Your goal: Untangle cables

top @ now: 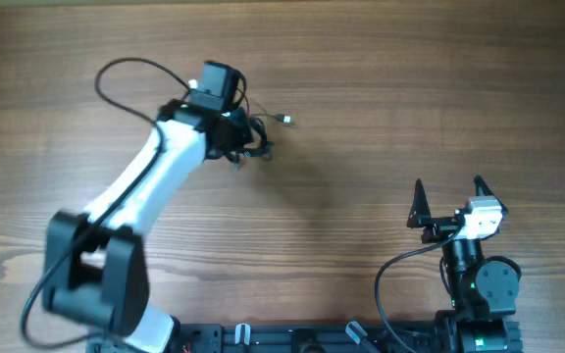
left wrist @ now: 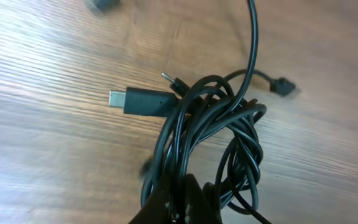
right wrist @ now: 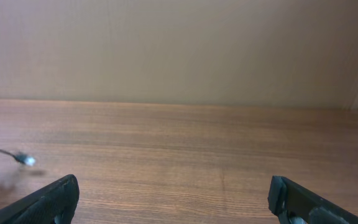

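Overhead: the cables point(top: 255, 139) hang knotted over the table point(top: 381, 88), far left, under the left tool point(top: 231, 129). Left wrist: it is clenched on their lower loops; light, limp cords, best taken near a plug point(left wrist: 138, 101). Right wrist: the right tool point(right wrist: 173, 183) gapes, grasping nothing.

Overhead view: even, soft light, faint shadow beside left arm point(top: 155, 176) on table point(top: 381, 88). Left wrist view: pale glare on wood beyond cables point(left wrist: 197, 137), cables slightly smeared. Right wrist view: clear, fingertips point(right wrist: 48, 199) in focus.
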Controlling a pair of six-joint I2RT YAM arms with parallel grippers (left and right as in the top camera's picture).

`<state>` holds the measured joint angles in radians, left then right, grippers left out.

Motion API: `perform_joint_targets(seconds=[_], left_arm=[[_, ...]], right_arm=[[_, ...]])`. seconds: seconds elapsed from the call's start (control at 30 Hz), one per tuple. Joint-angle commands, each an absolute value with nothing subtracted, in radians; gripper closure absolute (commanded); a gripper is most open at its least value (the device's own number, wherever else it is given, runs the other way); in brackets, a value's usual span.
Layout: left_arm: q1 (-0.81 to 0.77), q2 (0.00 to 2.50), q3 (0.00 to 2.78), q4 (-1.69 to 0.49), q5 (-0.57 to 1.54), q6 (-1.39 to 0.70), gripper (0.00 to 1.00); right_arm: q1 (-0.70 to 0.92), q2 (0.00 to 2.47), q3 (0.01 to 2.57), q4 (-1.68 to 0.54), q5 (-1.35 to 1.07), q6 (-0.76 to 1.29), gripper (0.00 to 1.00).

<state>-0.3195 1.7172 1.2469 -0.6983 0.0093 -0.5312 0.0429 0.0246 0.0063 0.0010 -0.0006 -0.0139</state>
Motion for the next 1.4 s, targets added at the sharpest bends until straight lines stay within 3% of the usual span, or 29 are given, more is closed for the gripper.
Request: perform_joint_targets(seconds=[0.0, 0.17, 0.37, 0.4, 0.53, 0.6, 0.7, 0.9, 1.1, 1.17, 1.23, 1.37], left_arm=[[-0.316, 1.595, 1.277, -0.736, 0.047, -0.388, 0.96], [-0.316, 1.501, 1.277, -0.795, 0.115, -0.174, 0.96], [-0.317, 1.485, 1.277, -0.825, 0.117, 0.065, 0.96], [-0.317, 1.485, 1.277, -0.824, 0.125, 0.093, 0.96], [-0.317, 1.485, 1.277, -0.83, 0.258, 0.152, 0.96], [-0.317, 1.486, 1.277, -0.83, 0.396, 0.184, 0.96], [-0.317, 1.486, 1.277, -0.827, 0.455, 0.183, 0.96], [-0.317, 1.486, 1.277, -0.827, 0.509, 0.176, 0.96], [-0.317, 1.486, 1.277, -0.828, 0.562, 0.172, 0.96], [-0.317, 1.486, 1.277, -0.828, 0.569, 0.172, 0.96], [-0.317, 1.486, 1.277, -0.828, 0.569, 0.172, 0.96], [-0.317, 1.486, 1.277, -0.827, 0.603, 0.173, 0.96]], right_arm=[[0.038, 0.014, 0.005, 0.007, -0.004, -0.035, 0.0], [0.038, 0.014, 0.005, 0.013, 0.054, -0.346, 0.0], [0.038, 0.014, 0.005, 0.009, 0.01, -0.354, 0.0], [0.038, 0.014, 0.005, 0.001, -0.059, -0.316, 0.0], [0.038, 0.017, 0.005, 0.039, -0.45, 0.288, 0.0], [0.038, 0.017, 0.005, 0.056, -0.455, 0.528, 0.0], [0.038, 0.017, 0.005, 0.145, -0.374, 0.615, 0.0], [0.038, 0.056, 0.05, 0.137, -0.355, 0.374, 0.0], [0.038, 0.429, 0.346, -0.135, -0.349, 0.315, 0.01], [0.038, 0.631, 0.488, -0.227, -0.494, 0.313, 0.0], [0.038, 0.816, 0.595, -0.201, -0.812, 0.345, 0.0], [0.04, 1.034, 0.619, 0.036, -1.002, 0.519, 0.0]])
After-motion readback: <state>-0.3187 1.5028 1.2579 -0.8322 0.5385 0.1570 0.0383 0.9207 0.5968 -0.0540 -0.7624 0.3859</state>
